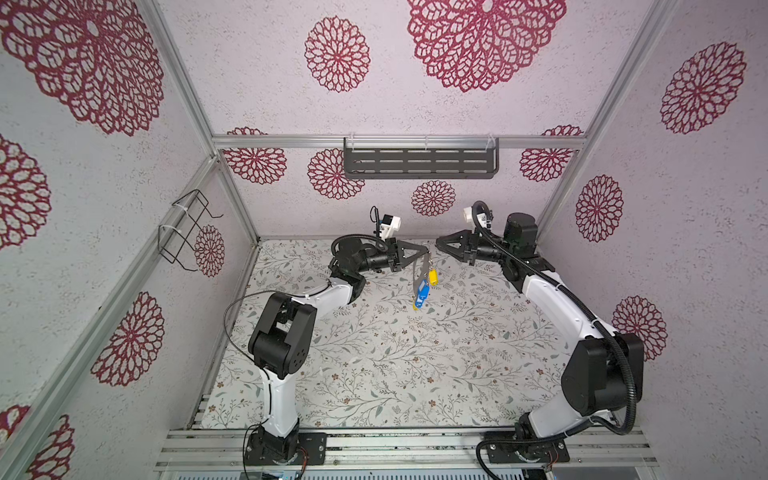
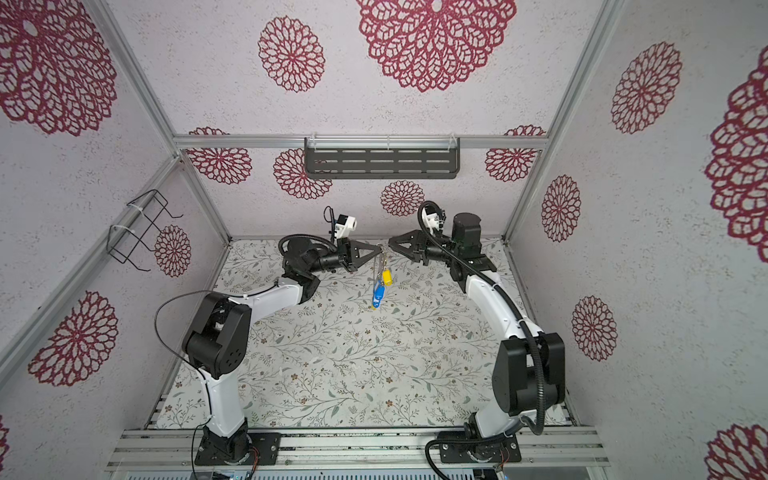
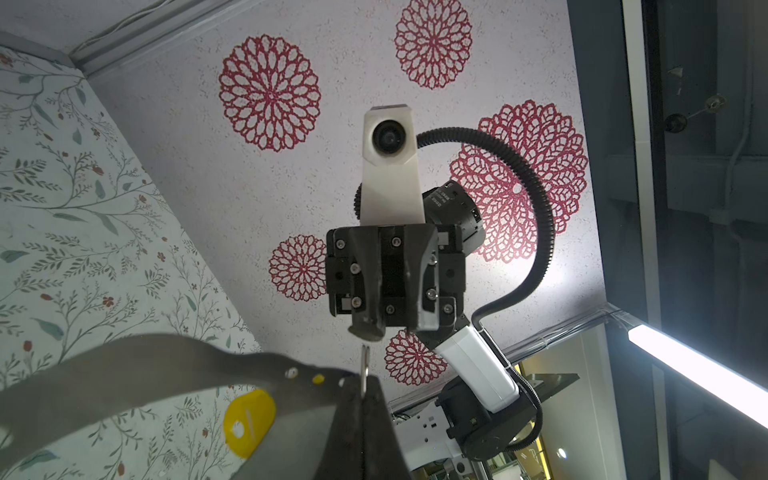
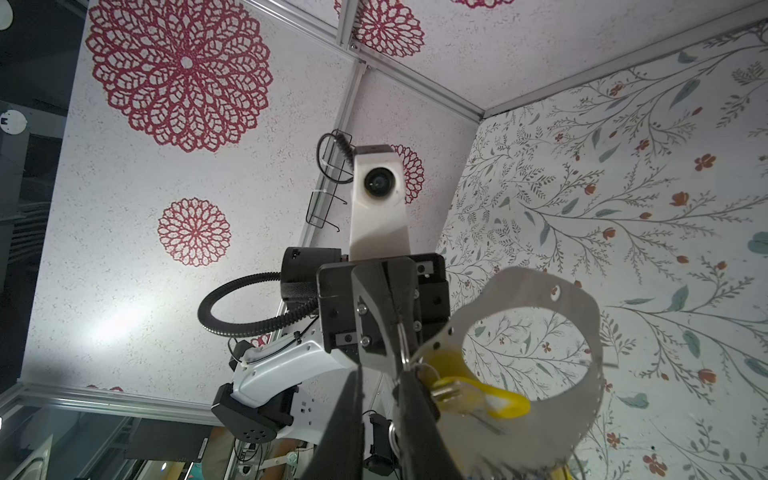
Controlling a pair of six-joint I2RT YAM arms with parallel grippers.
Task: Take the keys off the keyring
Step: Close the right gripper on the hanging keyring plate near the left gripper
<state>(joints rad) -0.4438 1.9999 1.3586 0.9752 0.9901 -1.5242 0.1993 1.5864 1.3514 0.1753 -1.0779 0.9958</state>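
The left gripper (image 1: 427,248) is clamped on the band of the keyring (image 1: 420,271). In the right wrist view its jaws press flat together over the band's edge, so the ring hangs from it in the air over the floral tabletop (image 1: 374,365). The right gripper (image 1: 438,242) faces the left gripper tip to tip, just beside it and apart from it in both top views. Its jaws stand a narrow gap apart and it holds nothing that can be seen. In the left wrist view a thin metal loop (image 3: 365,365) stands up at the left gripper's tip, just short of the right gripper's fingers (image 3: 365,299). The keyring is a flat grey-brown band around one big round hole, with small punched holes (image 4: 555,291) along its outer edge. From above it shows edge-on, as a thin grey strip drooping below the left gripper. The keys (image 2: 379,291) hang off it: a yellow key tag (image 1: 433,277) close below the left gripper, a blue key tag (image 1: 422,291) lower, and another yellow tag (image 1: 415,306), partly hidden, lowest of all. The white label window (image 4: 494,402) on the yellow key tag is too blurred to read. Small white print on the black motor housing (image 3: 449,203) behind the right gripper is too small to read.
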